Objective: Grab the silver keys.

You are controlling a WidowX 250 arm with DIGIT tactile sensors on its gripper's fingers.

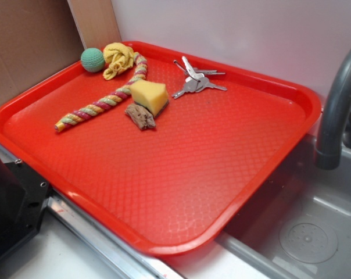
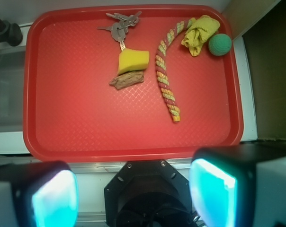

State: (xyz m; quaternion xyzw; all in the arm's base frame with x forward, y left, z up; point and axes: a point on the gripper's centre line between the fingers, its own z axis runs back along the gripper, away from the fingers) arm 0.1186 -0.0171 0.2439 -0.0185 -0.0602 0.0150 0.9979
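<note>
The silver keys (image 1: 196, 79) lie fanned out flat at the far side of the red tray (image 1: 181, 197), just beyond the yellow sponge (image 1: 150, 96). In the wrist view the silver keys (image 2: 120, 26) sit near the tray's top edge, above the sponge (image 2: 132, 60). My gripper (image 2: 133, 196) hangs high above the tray's near rim, far from the keys. It is open, with nothing between its two wide-apart fingers. The gripper does not show in the exterior view.
On the tray also lie a brown wood piece (image 1: 140, 116), a striped rope (image 1: 100, 106), a yellow cloth (image 1: 119, 58) and a green ball (image 1: 92, 59). A grey sink (image 1: 303, 232) with a dark faucet (image 1: 337, 110) adjoins the tray. The robot base (image 2: 150, 194) sits below the gripper.
</note>
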